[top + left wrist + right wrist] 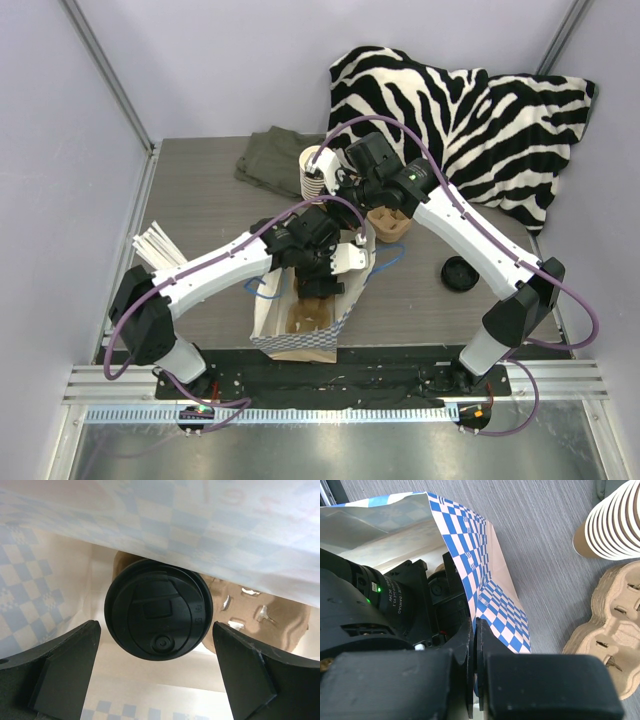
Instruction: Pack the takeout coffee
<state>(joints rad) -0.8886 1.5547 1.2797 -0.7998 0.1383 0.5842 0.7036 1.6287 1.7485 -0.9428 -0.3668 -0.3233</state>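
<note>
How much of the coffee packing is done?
Nearly done. The lidded coffee cup already sits inside the checkered paper bag. The left tool is open around it, not gripping, while the right tool pinches the bag's edge. Still to do: pull the left tool out and let go of the bag.

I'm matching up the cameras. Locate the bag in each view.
Top: bag low centre, left gripper in its mouth.
Left wrist: its walls fill the frame around the cup.
Right wrist: checked wall up the middle.
Shared landmark: the left gripper, inside the bag in all three.
</note>
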